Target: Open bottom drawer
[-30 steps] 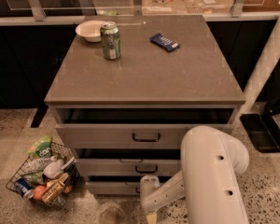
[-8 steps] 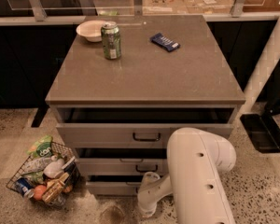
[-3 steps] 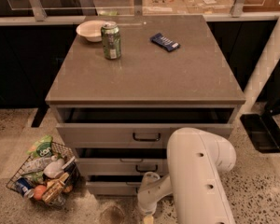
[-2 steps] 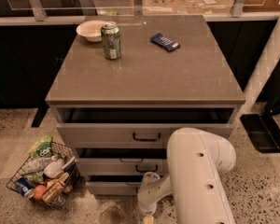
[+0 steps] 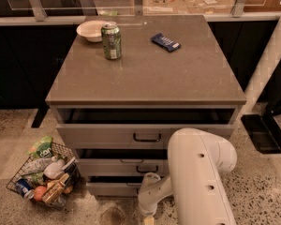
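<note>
The bottom drawer (image 5: 110, 188) is the lowest front of the cabinet (image 5: 145, 74), with a dark gap above it; the gripper (image 5: 148, 213) sits at the view's 6 o'clock; the drawer front lies just beside it at its 10 o'clock; whether the pincer is open or closed cannot be told; the white arm (image 5: 196, 172) covers the drawer's right part.
</note>
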Motion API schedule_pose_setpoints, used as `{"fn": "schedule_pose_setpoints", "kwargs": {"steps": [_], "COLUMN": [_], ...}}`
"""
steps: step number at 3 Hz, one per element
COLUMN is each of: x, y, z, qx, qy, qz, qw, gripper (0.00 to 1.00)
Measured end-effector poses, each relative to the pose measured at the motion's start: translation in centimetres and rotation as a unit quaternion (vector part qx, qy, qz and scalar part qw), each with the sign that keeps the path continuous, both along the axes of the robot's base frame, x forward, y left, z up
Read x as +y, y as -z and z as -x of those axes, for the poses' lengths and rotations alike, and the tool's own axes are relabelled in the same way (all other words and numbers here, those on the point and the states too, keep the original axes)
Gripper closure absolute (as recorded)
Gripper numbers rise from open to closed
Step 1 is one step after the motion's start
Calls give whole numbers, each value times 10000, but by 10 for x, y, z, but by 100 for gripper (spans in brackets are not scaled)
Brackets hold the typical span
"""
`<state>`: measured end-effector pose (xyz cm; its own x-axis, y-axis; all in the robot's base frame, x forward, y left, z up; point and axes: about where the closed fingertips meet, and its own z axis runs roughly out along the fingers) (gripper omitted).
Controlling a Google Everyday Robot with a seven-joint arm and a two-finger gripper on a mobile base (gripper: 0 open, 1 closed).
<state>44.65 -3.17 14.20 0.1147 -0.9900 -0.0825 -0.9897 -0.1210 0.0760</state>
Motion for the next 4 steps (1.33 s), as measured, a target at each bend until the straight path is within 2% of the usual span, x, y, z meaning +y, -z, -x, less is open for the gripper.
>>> {"fn": "schedule_pose_setpoints", "kwargs": {"steps": [4], "x": [0], "y": [0], "z": [0], "qx": [-1], "qy": [0], "qz": [1], "qw": [10000], "gripper": [0]}}
